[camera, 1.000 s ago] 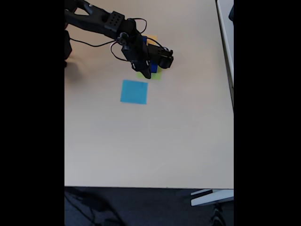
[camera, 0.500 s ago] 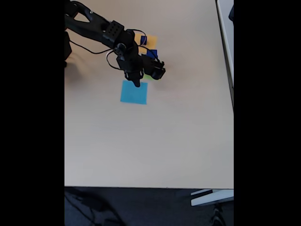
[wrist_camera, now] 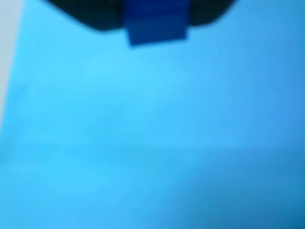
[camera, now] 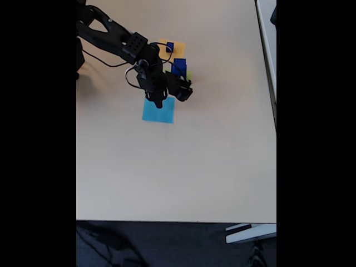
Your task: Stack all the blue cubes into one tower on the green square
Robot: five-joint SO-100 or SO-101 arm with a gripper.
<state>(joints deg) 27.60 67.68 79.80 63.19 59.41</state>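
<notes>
From where I stand, the gripper [camera: 159, 102] hangs over the top edge of the light blue square [camera: 158, 109], its fingers pinching a small blue cube [wrist_camera: 157, 21], seen up close in the wrist view. A larger cube [camera: 179, 67] sits on the green square [camera: 189, 75], and a tiny one [camera: 169, 47] rests on the orange-yellow square [camera: 177, 49] further back on the tabletop [camera: 178, 167].

My worry: the held cube gets dropped on the wrong patch, or slips askew if the grip is shallow. A cube has no long axis; its visible face looks square to the camera.
</notes>
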